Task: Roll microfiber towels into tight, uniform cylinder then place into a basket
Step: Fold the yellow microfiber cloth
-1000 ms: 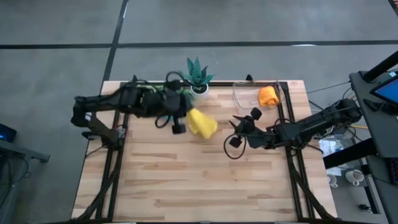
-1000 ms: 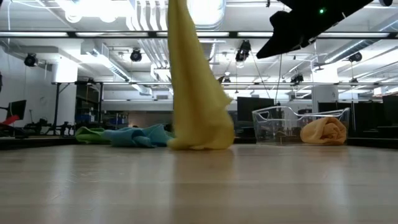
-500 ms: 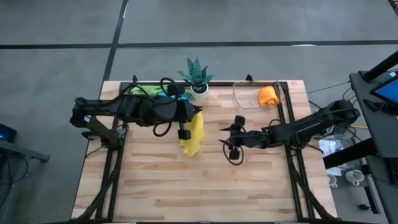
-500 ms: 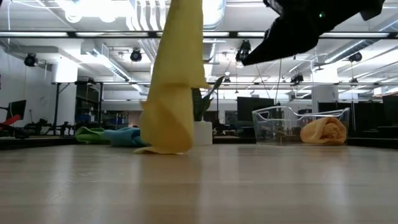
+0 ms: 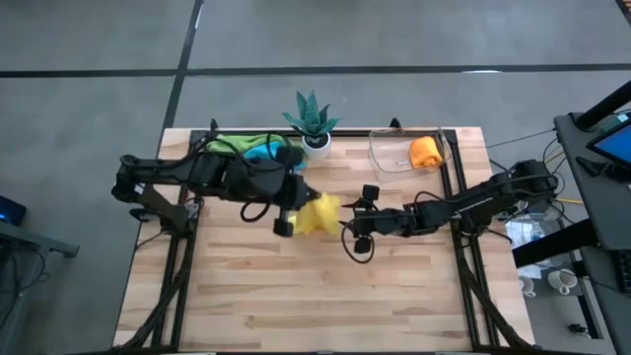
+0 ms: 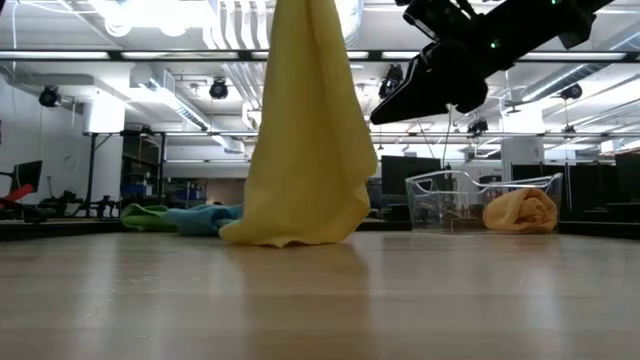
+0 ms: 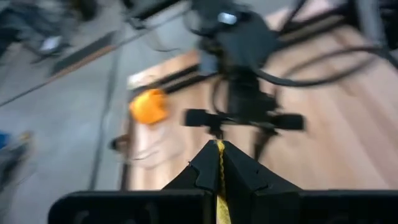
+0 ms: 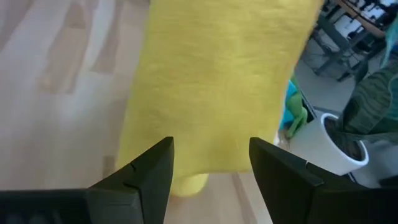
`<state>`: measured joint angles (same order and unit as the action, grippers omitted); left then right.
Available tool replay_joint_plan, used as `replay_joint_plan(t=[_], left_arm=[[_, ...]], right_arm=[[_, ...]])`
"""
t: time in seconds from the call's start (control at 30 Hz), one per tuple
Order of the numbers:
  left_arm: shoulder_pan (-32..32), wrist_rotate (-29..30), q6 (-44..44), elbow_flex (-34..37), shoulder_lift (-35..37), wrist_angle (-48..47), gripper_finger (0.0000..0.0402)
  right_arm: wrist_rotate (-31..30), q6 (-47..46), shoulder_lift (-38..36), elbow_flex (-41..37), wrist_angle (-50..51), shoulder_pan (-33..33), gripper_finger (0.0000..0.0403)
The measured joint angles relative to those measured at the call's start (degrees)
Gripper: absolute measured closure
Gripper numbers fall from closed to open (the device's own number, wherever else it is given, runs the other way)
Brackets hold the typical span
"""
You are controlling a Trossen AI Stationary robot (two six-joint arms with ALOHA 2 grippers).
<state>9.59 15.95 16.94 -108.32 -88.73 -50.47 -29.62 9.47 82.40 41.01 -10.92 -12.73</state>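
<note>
A yellow towel [image 6: 303,140] hangs from above the low view's top edge, and its lower end rests on the table. My left gripper [image 5: 296,194] is shut on its upper end over the table's middle. My right gripper [image 8: 208,168] stands open just to the right of the towel [image 8: 217,81], its fingers facing the cloth but apart from it. An orange rolled towel [image 5: 425,152] lies in the clear basket [image 5: 389,150] at the far right. Green [image 5: 235,145] and blue [image 5: 262,151] towels lie at the far edge. My left gripper pinches the yellow towel's upper end [image 7: 219,157] between its two shut fingers; only a thin yellow strip shows between the fingertips. The fingers slant downward. The towel hangs slack below them, with its lower end [image 6: 290,238] on the table.
A green spiky plant [image 5: 314,116] in a white pot [image 8: 339,146] stands at the far edge between the loose towels and the basket. Bare wood lies toward the near edge [image 5: 315,296].
My right gripper has gone toward the table's left, sunk and rolled, closing in on the hanging towel. My left gripper has shifted slightly and turned; the yellow towel has swung about and now shows a broader face, its lower end still on the table.
</note>
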Motion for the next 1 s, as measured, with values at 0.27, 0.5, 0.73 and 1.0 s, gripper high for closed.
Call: replay_joint_plan(t=[0.27, 0.5, 0.73, 1.0], left_arm=[[0.17, -1.36, -0.01, 0.03, 0.0, -2.04, 0.0401], [0.24, -1.36, -0.01, 0.03, -0.02, -2.02, 0.0401], [0.21, -1.36, -0.01, 0.03, -0.09, -2.0, 0.0401], [0.21, -1.36, -0.01, 0.03, -0.11, -2.04, 0.0401]], right_arm=[[7.84, -1.69, -0.36, 0.02, 1.02, 0.01, 0.0197], [10.59, -1.97, 1.96, 0.02, 0.52, 0.07, 0.0197], [14.92, -1.97, 6.15, 0.65, -1.55, 1.91, 0.0197], [15.13, -3.3, 8.74, 2.75, -1.73, 3.94, 0.0197]])
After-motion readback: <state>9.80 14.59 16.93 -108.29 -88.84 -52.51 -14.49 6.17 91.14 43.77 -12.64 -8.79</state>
